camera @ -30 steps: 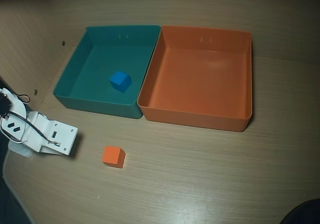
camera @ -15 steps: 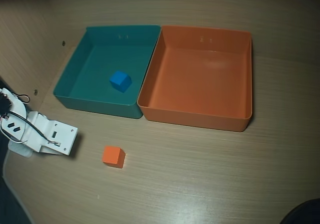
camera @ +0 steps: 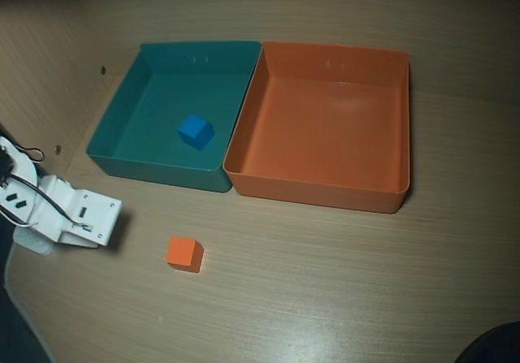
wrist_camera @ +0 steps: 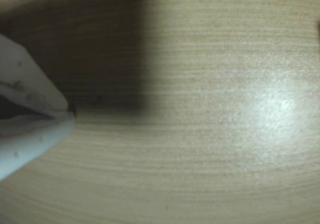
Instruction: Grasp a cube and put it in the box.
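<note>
End effector: sitting at the left edge of the overhead view, low over the desk, holding nothing; in the wrist view showing as two white fingers nearly meeting at their tips, so reading as narrow or nearly closed.
Cube: resting on the bare desk in front of the trays, apart from both, not showing in the wrist view.
Key relation: lying to the right of the end effector and slightly toward the bottom edge in the overhead view, near but not touching; nothing standing between them.
Cube orientation: sitting slightly turned against the desk grain; no long axis, so either pair of opposite faces looking equally usable.
Box: lying empty, up and to the right of the cube, touching the teal tray along one wall.
Blue cube: sitting inside the teal tray.
Step in hand, as a judgement: approaching, not yet grasping.
Next move, as a judgement: needing wider fingers before closing on the cube.
</note>
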Available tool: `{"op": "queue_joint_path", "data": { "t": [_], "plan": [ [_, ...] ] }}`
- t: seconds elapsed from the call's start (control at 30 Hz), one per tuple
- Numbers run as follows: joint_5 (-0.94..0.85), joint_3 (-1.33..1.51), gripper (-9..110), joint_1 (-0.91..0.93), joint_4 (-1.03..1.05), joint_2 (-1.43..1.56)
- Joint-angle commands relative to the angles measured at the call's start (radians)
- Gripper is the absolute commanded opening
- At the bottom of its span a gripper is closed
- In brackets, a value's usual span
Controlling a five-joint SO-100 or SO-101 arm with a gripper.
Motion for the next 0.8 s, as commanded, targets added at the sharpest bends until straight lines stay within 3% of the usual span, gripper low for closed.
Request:
{"op": "queue_joint_path", "data": {
  "t": [0.0, 0.4, 0.77],
  "plan": [
    [-0.003, -0.239, -5, -0.002, -0.003, -0.178],
    [-0.008, -0.799, -4, -0.005, -0.014, -0.819],
    [-0.011, -1.161, -5, -0.117, -0.018, -1.249]
  ]
}}
